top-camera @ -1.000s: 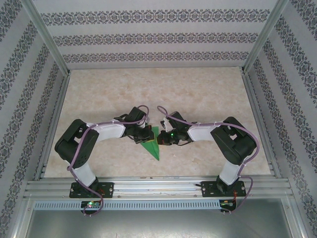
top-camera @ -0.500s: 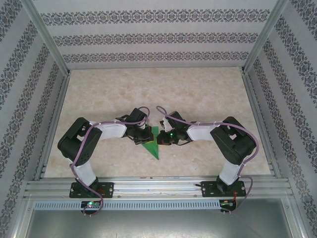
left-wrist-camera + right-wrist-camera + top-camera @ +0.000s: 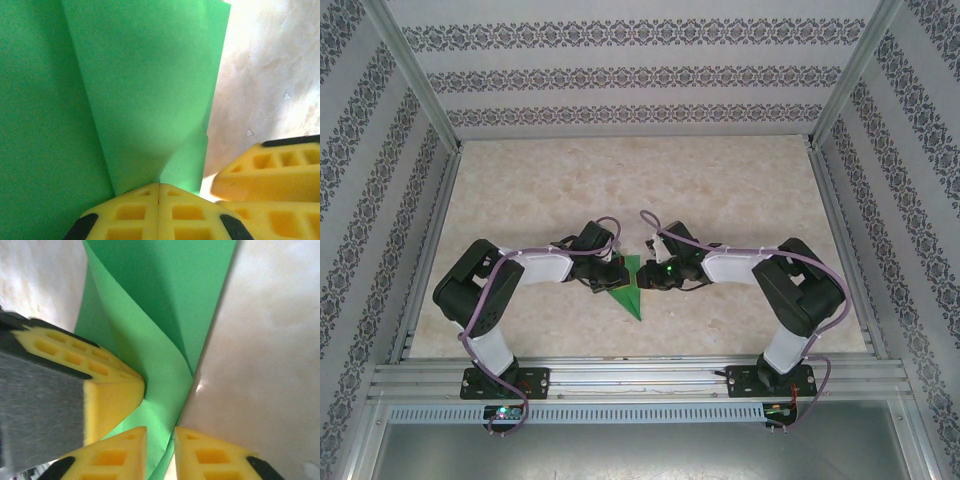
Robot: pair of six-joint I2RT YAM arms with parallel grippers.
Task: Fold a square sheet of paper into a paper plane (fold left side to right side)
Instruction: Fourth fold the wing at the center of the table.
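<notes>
Stayed about as far from the near edge of the table [image 3: 720,190] since a second ago, with both wrists. Lies as a half-made paper plane [image 3: 630,295], already folded to a pointed wedge, around the table's near middle, tip toward that edge. Pinched from the table's left side by the left gripper [image 3: 159,187], fingers pressed together. Straddled from the right side by the right gripper [image 3: 160,432], fingers slightly parted, apparently not clamping. Probably midway: wing folds left.

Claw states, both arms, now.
Left claw: shut, pinching the paper.
Right claw: slightly open, paper edge in the gap, not gripped.
</notes>
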